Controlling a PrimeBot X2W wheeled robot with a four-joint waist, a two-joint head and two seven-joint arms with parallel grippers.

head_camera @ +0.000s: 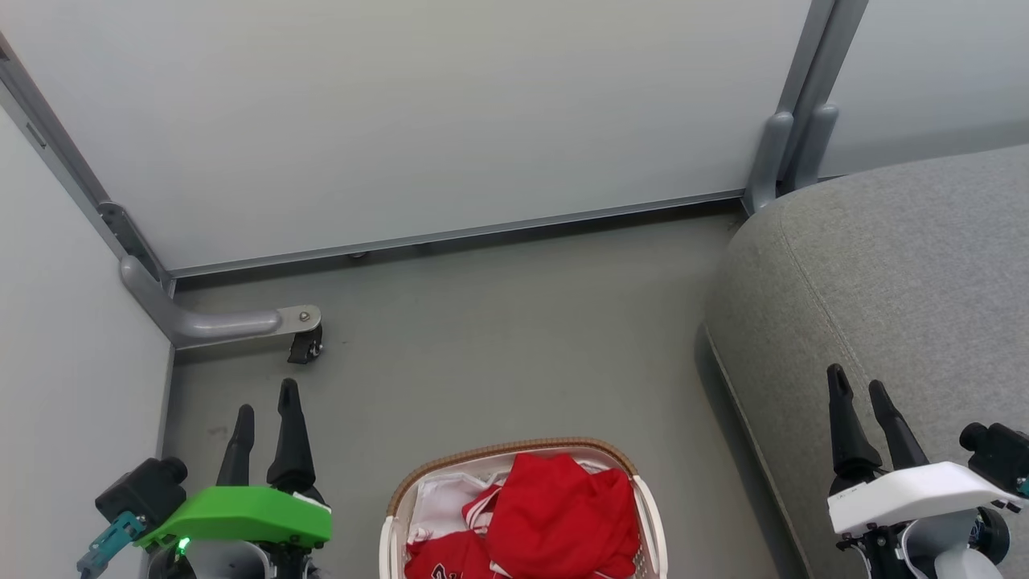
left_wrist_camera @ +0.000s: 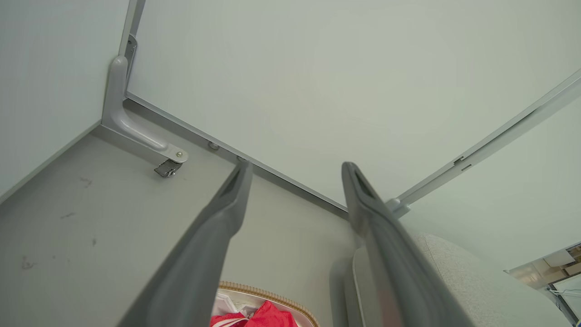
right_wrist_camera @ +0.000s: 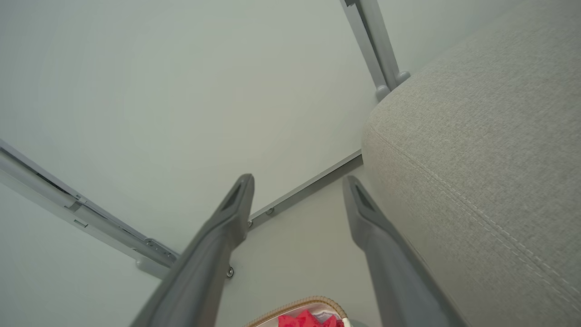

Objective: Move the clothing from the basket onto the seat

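**Head view:** The red clothing (head_camera: 555, 515) lies heaped inside the basket (head_camera: 522, 447), which stands on the floor (head_camera: 498, 338) at bottom centre. The sofa (head_camera: 884, 281) stands to the right, apart from the basket. The left gripper (head_camera: 267, 398) and right gripper (head_camera: 856, 378) both have their fingers parted and hold nothing.

**Left wrist view:** The left gripper (left_wrist_camera: 297, 165) has its fingers spread. The basket (left_wrist_camera: 272, 297) and clothing (left_wrist_camera: 268, 318) are at the bottom edge.

**Right wrist view:** The right gripper (right_wrist_camera: 298, 179) has its fingers spread. The sofa (right_wrist_camera: 476, 159) is beside the right finger, and the basket (right_wrist_camera: 308, 300) is below.
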